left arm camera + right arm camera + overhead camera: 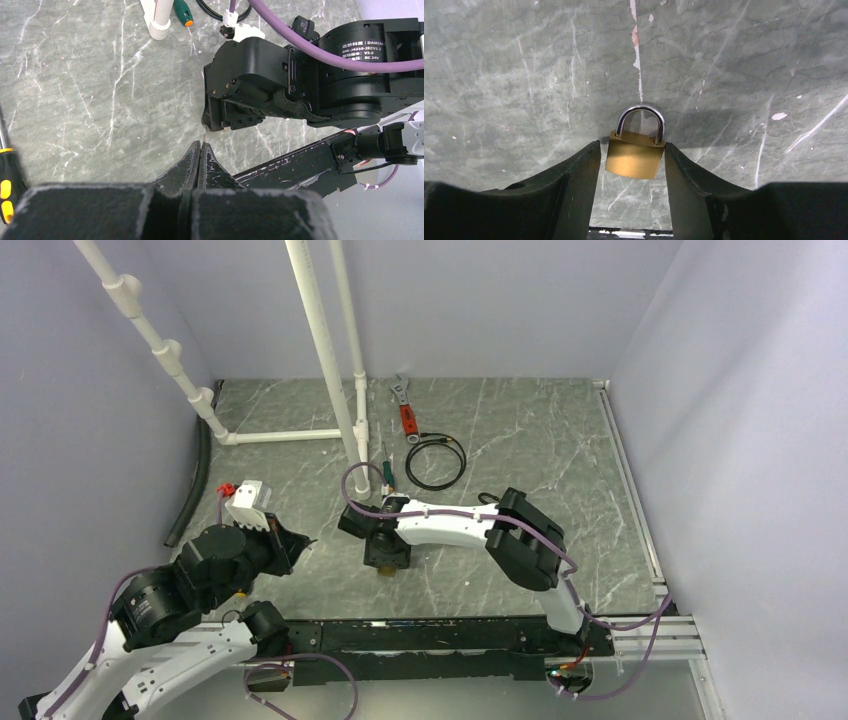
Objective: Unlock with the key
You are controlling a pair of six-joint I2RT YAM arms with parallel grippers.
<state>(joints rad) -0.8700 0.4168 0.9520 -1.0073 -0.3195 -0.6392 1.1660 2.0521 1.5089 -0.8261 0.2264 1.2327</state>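
Between the fingers of the right gripper point(632, 146) sits the brass padlock point(631, 159), not yet gripped, shackle pointing away over the desk point(514, 75). Left gripper point(200, 148) is pressed closed nearby; whether it pinches the key, I cannot tell.

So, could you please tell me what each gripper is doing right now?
Left gripper: closed, a small thin thing sticking out of its fingertips.
Right gripper: closing on the brass padlock.
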